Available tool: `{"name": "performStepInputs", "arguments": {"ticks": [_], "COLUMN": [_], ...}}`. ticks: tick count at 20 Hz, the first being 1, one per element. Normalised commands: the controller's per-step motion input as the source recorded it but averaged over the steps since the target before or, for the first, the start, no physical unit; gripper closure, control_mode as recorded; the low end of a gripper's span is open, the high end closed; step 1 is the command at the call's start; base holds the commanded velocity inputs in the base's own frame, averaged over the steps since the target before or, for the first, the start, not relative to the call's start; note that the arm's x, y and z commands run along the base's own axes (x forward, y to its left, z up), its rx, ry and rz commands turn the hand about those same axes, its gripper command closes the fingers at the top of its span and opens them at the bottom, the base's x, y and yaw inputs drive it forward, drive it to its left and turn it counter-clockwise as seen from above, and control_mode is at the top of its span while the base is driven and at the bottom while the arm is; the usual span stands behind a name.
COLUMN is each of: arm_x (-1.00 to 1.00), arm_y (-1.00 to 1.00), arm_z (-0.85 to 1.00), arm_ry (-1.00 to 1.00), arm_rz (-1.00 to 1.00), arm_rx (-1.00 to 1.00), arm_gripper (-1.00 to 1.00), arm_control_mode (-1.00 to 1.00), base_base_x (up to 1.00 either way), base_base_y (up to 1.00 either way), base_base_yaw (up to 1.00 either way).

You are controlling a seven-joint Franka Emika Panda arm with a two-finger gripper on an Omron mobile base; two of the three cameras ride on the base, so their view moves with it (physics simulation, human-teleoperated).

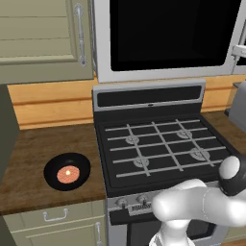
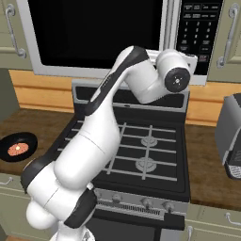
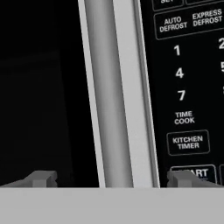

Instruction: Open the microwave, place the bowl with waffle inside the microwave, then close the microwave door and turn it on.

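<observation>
The microwave (image 1: pixel 168 33) hangs above the stove with its black glass door (image 2: pixel 99 33) closed. Up close in the hand view, the door's vertical silver bar handle (image 3: pixel 107 87) runs between my fingertips. My gripper (image 3: pixel 113 179) is open, one fingertip (image 3: pixel 41 178) over the dark glass and the other on the keypad (image 3: pixel 183 74) side. I cannot tell if the tips touch the handle. The black bowl (image 1: pixel 67 171) holding the orange-red waffle (image 1: pixel 68 174) rests on the wooden counter left of the stove; from the right base it is the dark bowl (image 2: pixel 18 146) at the far left.
The black stove (image 1: pixel 158 144) with grates lies below the microwave, my arm (image 2: pixel 94 141) reaching over it. Olive-green cabinets (image 1: pixel 43 38) flank the microwave. A grey appliance (image 2: pixel 230 136) stands on the right counter (image 2: pixel 207 179).
</observation>
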Motion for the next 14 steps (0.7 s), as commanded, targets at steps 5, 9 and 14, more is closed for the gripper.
{"name": "performStepInputs", "arguments": {"ticks": [5,9,14], "arm_x": [0.37,0.15,0.03], "arm_y": [0.0,0.0,0.0], "arm_z": [0.0,0.0,0.0], "arm_ry": [0.0,0.0,0.0], "arm_rz": [0.0,0.0,0.0], "arm_rx": [0.0,0.0,0.0], "arm_gripper": [-1.0,-1.0,-1.0], "arm_control_mode": [-1.0,-1.0,-1.0], "base_base_x": [0.0,0.0,0.0], "base_base_y": [0.0,0.0,0.0], "base_base_yaw": [0.0,0.0,0.0]}}
